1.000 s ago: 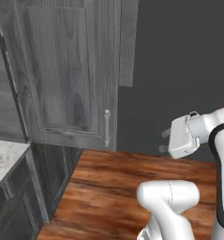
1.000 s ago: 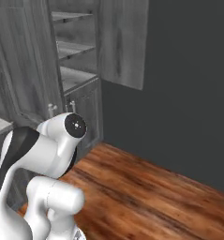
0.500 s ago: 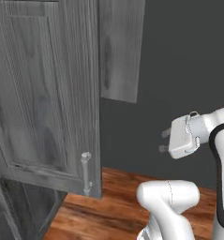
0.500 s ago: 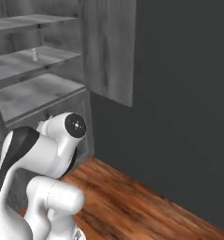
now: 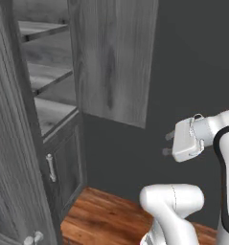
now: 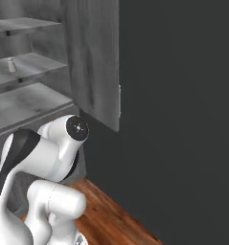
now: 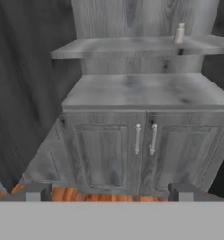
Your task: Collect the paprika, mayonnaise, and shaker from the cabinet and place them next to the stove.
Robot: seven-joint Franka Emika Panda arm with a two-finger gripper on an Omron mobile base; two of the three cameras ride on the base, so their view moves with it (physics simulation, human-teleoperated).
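Right now your gripper [image 7: 108, 191] hangs in open air in front of the cabinet [image 7: 141, 91], its fingers [image 7: 33, 191] spread wide with nothing between them. In the left base view you can see the gripper [image 5: 167, 143] out at the end of the white arm, pointing toward the cabinet [image 5: 49, 81] and well apart from it, against the dark wall [image 5: 192, 72].

You have the shaker [image 7: 179, 33] in the hand view, standing upright on a shelf toward the right end. The right base view shows the same shaker [image 6: 10, 65] as a small pale shape on the middle shelf of the cabinet [image 6: 29, 91], set back from the front edge.

Both cabinet doors stand open: one door [image 5: 113, 62] swings out to the right of the shelves, and another door [image 5: 13, 158] fills the left edge of the left base view. Below the shelves you see two closed lower doors [image 7: 141, 150] with metal handles [image 7: 145, 138] side by side, and wooden floor [image 5: 101, 220] under them.
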